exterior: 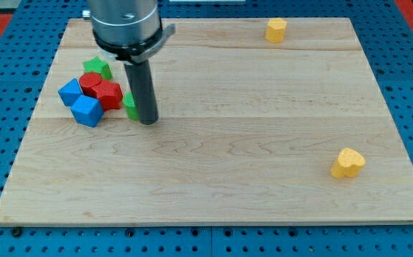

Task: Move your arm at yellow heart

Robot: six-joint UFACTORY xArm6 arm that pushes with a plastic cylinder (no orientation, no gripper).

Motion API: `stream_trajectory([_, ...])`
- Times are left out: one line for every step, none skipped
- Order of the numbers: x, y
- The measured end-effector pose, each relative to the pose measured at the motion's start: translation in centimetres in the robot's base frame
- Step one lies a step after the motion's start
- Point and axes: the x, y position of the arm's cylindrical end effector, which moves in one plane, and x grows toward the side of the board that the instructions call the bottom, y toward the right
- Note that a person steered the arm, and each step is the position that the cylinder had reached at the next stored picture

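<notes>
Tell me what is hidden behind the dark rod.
Behind the rod, just above my tip, a green block peeks out on the view's left side. A good part shows; its right side is covered by the rod.

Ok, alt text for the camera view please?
My tip rests beside a cluster of blue, red and green blocks at the wooden board's left, far from the yellow heart at lower right. Another yellow block sits at the top.

block cluster (92,91) at board's (214,178) left, my tip (148,120) just right, heart (348,163) far right
</notes>
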Motion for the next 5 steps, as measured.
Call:
stream_trajectory([-0.4,-2.5])
stream_trajectory([-0.6,6.4])
stream_trajectory([-0.6,16.6])
stream_trajectory([0.3,26.2])
stream_trajectory([7.4,32.7])
